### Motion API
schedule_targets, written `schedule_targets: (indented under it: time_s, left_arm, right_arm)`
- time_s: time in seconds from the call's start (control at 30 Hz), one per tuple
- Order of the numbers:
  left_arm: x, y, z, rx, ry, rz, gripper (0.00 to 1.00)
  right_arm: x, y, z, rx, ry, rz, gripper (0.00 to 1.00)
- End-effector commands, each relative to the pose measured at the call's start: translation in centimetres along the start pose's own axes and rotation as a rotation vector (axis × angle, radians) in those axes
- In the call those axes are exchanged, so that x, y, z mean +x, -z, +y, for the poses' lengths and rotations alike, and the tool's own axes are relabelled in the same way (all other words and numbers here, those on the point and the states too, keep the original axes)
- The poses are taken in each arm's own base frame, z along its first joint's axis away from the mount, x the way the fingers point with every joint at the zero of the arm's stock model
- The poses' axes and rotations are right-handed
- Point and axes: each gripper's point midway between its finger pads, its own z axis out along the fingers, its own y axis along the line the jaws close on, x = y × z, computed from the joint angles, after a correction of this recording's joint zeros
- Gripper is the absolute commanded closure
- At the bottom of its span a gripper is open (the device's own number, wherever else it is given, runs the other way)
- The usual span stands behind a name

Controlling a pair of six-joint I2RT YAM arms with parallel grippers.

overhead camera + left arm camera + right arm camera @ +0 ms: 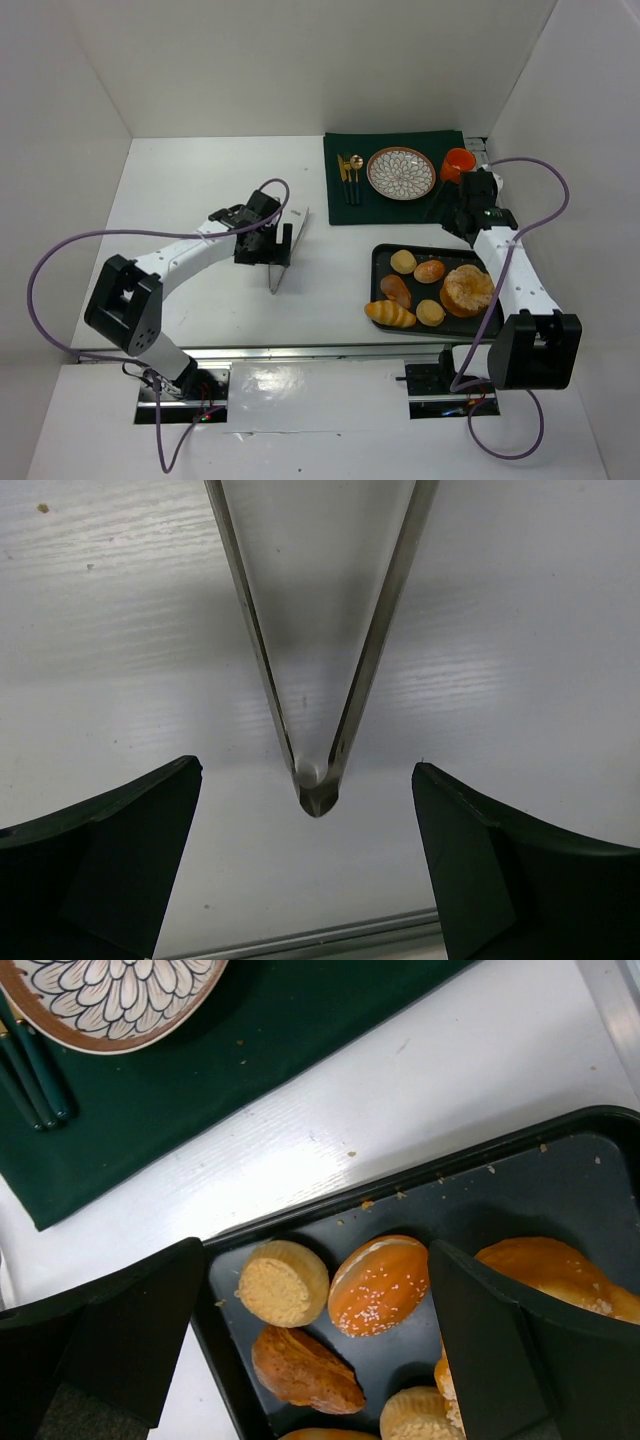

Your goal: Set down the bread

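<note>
A black tray (pixel 378 262) at the right holds several breads: a pale muffin (pixel 403 262), a sesame bun (pixel 429 271), a dark roll (pixel 396 290), a long glazed roll (pixel 389 314) and a big round loaf (pixel 468 290). A patterned plate (pixel 401 172) lies on a green mat (pixel 345 215). Metal tongs (pixel 285 250) lie on the table. My left gripper (pixel 272 243) is open, its fingers either side of the tongs' hinge end (pixel 317 795), not touching. My right gripper (pixel 458 215) is open and empty above the mat's near edge, pointing toward the muffin (pixel 284 1282) and sesame bun (pixel 380 1285).
An orange cup (pixel 458 163) stands at the mat's right end, beside the right wrist. Gold and dark cutlery (pixel 350 177) lies left of the plate. White walls enclose the table on the left, back and right. A metal rail (pixel 320 938) runs along the near edge.
</note>
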Motion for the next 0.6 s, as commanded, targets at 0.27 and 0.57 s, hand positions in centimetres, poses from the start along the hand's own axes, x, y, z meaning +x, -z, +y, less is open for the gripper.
schedule_targets:
  time_s: [0.27, 0.57]
  left_arm:
    - [-2.2, -6.8, 0.1, -0.102, 0.059, -0.007, 0.00]
    - [-2.3, -9.8, 0.0, -0.112, 0.095, 0.019, 0.15]
  right_arm:
    - [-0.8, 0.4, 2.2, -0.099, -0.002, -0.047, 0.00]
    - [-0.8, 0.1, 2.0, -0.087, -0.001, -0.044, 0.00]
